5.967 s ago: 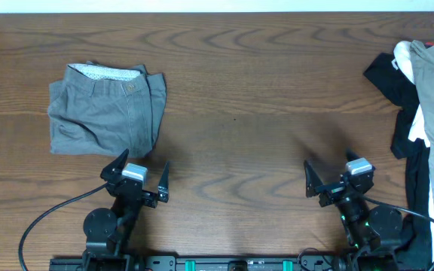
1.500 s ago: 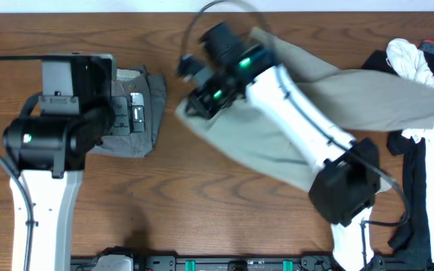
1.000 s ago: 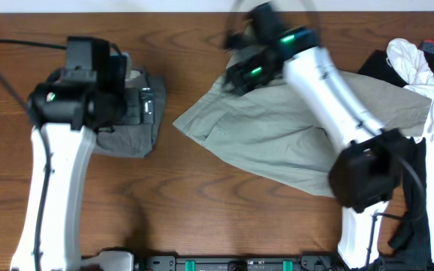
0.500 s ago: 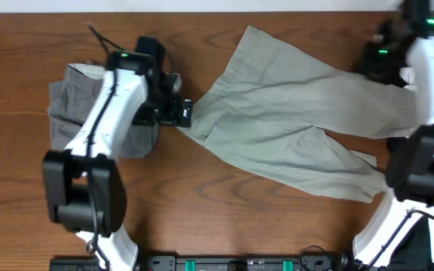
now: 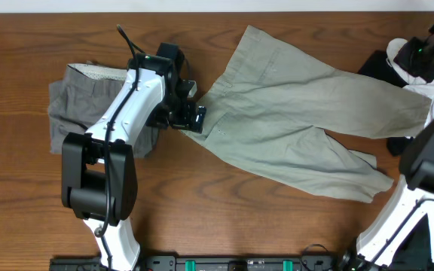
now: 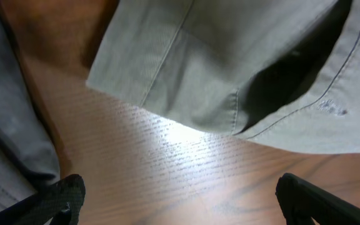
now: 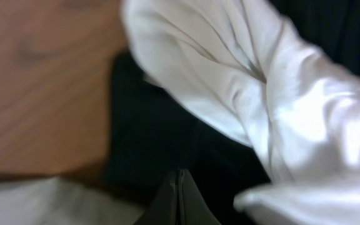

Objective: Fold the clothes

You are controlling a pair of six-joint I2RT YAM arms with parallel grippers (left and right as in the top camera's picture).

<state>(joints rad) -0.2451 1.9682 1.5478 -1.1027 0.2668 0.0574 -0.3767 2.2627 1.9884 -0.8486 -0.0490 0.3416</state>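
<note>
Overhead, we see the wooden table (image 5: 277, 226) with the khaki-grey shorts (image 5: 292, 128) spread flat across its middle. Their waist end faces left, and the two legs run out toward the right, one reaching the pile of clothes (image 5: 420, 113) at the right edge. That pile shows a black cloth (image 5: 379, 68) and a white cloth (image 5: 409, 56). The darker grey shorts (image 5: 81, 113) lie folded at the left, dotted lining showing at the top, close beside the khaki pair.

The left gripper (image 5: 194, 117) sits at the lower waist corner of the khaki shorts. In the left wrist view its fingers (image 6: 61, 194) stand far apart at the bottom corners, holding nothing, with the khaki hem (image 6: 230, 62) lifted a little off the wood ahead and the grey shorts (image 6: 5, 125) at the left.

The right gripper (image 5: 417, 49) is over the pile. In the right wrist view its fingers (image 7: 180, 194) are pressed together in a point just above the black cloth (image 7: 142, 125), beside the white cloth (image 7: 261, 94); we see nothing between them.

Compared with half a second ago, the left gripper has moved slightly right along the waist, the right arm has swung off the leg end toward the pile, and the khaki shorts lie as they did.
</note>
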